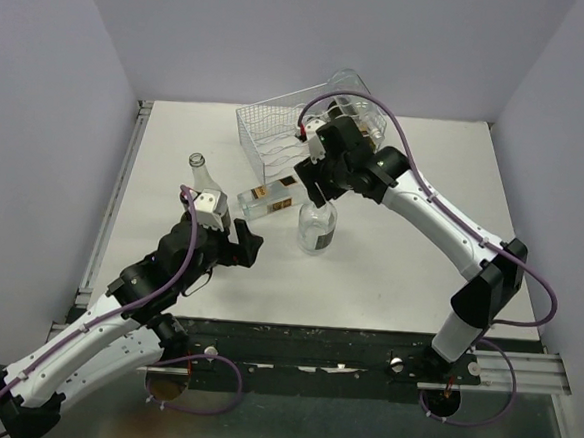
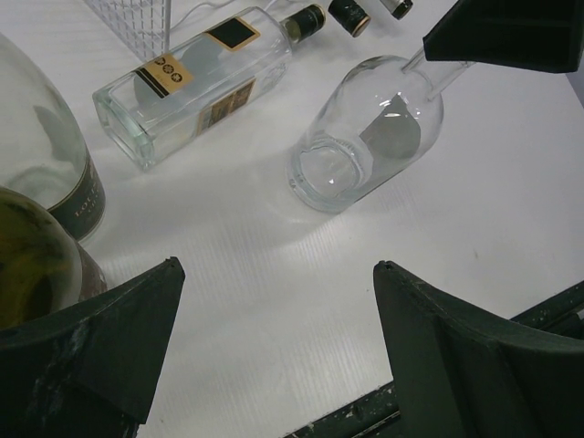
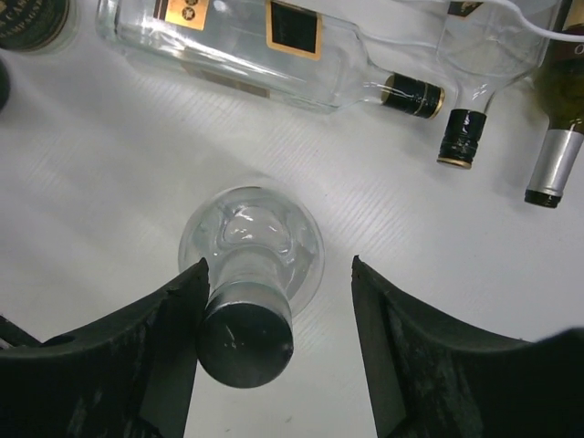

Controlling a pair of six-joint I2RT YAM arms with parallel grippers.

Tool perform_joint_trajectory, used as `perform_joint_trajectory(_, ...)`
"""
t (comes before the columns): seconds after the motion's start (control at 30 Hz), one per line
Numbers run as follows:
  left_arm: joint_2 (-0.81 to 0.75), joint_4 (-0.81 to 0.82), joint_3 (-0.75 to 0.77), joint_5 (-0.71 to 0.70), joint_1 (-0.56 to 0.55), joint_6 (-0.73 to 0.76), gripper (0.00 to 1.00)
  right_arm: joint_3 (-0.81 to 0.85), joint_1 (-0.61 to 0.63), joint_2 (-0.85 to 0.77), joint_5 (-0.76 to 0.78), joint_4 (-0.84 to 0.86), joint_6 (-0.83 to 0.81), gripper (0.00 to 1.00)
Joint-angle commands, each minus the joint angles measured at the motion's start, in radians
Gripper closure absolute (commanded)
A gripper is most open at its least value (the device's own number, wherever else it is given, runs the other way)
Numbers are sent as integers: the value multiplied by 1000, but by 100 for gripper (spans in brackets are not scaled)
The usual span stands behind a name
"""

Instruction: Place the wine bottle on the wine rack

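A round clear wine bottle (image 1: 317, 231) with a dark cap (image 3: 245, 339) stands upright on the white table. My right gripper (image 3: 278, 266) hangs over it, open, with the neck between its fingers. The left finger (image 3: 178, 310) touches the cap and the right finger stands apart. From the left wrist the same bottle (image 2: 365, 137) shows ahead. My left gripper (image 2: 274, 266) is open over bare table with nothing in it, left of the bottle (image 1: 252, 244). The white wire wine rack (image 1: 276, 130) stands at the back, behind the right gripper (image 1: 317, 193).
A square clear bottle with gold labels (image 1: 268, 199) lies between the rack and the round bottle. A tall clear bottle (image 1: 203, 178) stands beside my left wrist. Two bottle necks (image 3: 461, 137) (image 3: 547, 164) lie at the right wrist view's top right. A clear bottle (image 1: 347, 91) rests in the rack.
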Motion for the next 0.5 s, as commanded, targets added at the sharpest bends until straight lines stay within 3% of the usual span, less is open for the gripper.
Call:
perform_joint_trajectory(0.0,5,11,-9,-14,2,3,4,-33,3,46,-56,-23,10,31)
perform_joint_trajectory(0.23,25,17,-6,0,4,6,5,-32,5,60,-87,-44,21,33)
perform_joint_trajectory(0.37,40,21,-2,9,2,6,5,-26,5,74,-113,-73,21,53)
perform_joint_trajectory(0.47,47,19,-1,12,4,9,5,-10,5,92,-113,-107,24,73)
